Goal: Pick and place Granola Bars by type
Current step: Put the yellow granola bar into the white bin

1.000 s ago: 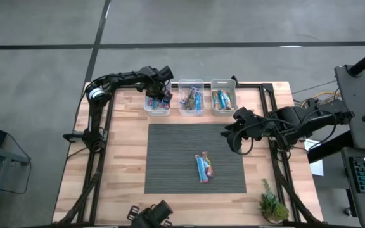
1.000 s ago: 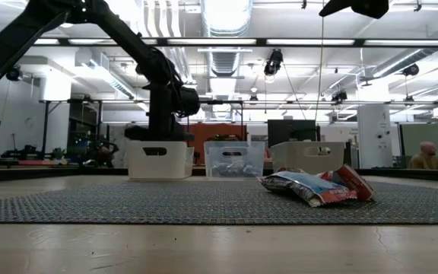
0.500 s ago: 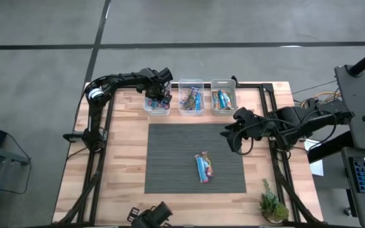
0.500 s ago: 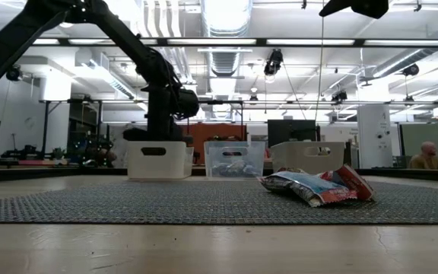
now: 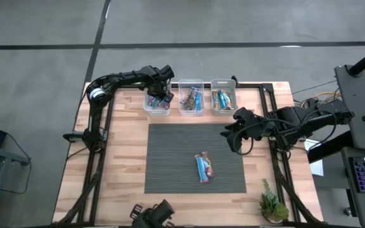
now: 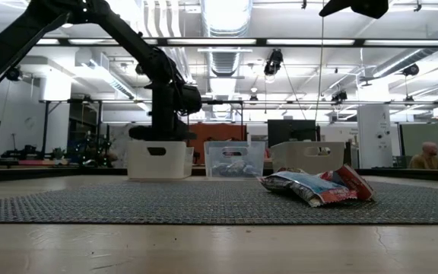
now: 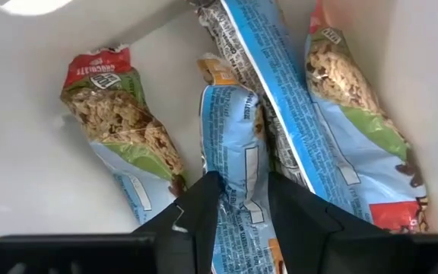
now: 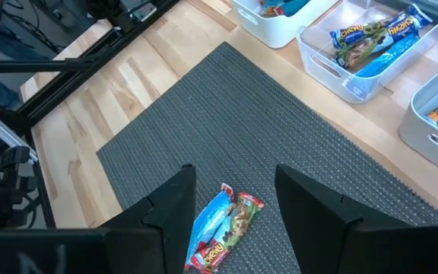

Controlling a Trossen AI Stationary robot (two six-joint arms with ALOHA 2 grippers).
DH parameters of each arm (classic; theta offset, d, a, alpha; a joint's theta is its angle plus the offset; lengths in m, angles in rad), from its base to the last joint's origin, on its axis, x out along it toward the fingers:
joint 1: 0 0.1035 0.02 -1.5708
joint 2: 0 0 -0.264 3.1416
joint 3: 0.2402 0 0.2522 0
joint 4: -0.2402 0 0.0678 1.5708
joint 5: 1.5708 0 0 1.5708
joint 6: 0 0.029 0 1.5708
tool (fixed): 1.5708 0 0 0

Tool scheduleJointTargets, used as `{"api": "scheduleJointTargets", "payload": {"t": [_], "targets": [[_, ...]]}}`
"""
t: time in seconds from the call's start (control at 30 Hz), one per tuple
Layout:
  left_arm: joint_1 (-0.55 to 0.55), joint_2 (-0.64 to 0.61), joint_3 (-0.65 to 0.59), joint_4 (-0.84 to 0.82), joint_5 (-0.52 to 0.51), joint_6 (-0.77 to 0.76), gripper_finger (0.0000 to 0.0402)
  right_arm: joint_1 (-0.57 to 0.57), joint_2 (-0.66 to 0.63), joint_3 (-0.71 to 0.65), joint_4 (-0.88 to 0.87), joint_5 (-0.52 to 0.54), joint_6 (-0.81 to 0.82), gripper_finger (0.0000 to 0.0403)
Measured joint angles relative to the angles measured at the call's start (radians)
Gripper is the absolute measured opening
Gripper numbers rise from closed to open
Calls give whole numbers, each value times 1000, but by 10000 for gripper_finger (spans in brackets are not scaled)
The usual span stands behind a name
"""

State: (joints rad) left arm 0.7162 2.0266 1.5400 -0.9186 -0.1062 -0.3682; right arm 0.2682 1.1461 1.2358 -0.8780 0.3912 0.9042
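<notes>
Left gripper (image 7: 238,199) sits down inside the white bin (image 5: 157,104) at the table's 11 o'clock corner. Its two dark fingers (image 7: 204,209) stand either side of a blue-wrapped granola bar (image 7: 230,144), jaws part-open. Around that bar, in the same bin: a green-and-red oat bar (image 7: 120,122) at its 9 o'clock, a long blue bar (image 7: 268,72) touching it at 1 o'clock, and another oat-print bar (image 7: 356,144) against the bin wall at 3 o'clock.

Right gripper (image 5: 235,134) hovers over the mat's 2 o'clock edge, jaws part-open, holding nothing. Below it, two bars (image 8: 223,228) lie side by side, touching, on the mat, one blue, one red-ended; from above the same pair (image 5: 203,166) lies just toward 5 o'clock of the mat's centre.

Clear bin (image 5: 191,100) at 12 o'clock holds several bars; third bin (image 5: 223,97) at 1 o'clock holds more, orange and blue.

Surface: light wood-plank table (image 5: 122,158) with a dark ribbed mat (image 5: 176,152) in the middle, black frame rails down both sides. Small potted plant (image 5: 272,204) at the 5 o'clock corner.

Room: grey concrete floor, open workshop with ceiling ducts and strip lights, a person (image 6: 427,154) seated far off at 3 o'clock.
</notes>
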Motion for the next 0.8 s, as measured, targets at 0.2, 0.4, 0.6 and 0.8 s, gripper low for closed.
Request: {"api": "scheduleJointTargets", "payload": {"t": [0.2,0.4,0.6,0.8], "targets": [[0,0,-1,-6,3,6,99,0,0,0,0,0,-8,171],[-2,-1,1,-40,19,28,99,0,0,0,0,1,-12,171],[-2,-4,20,-73,36,33,128,0,0,0,0,1,-19,171],[-2,-8,50,-77,26,34,172,0,0,0,0,2,-22,171]]}}
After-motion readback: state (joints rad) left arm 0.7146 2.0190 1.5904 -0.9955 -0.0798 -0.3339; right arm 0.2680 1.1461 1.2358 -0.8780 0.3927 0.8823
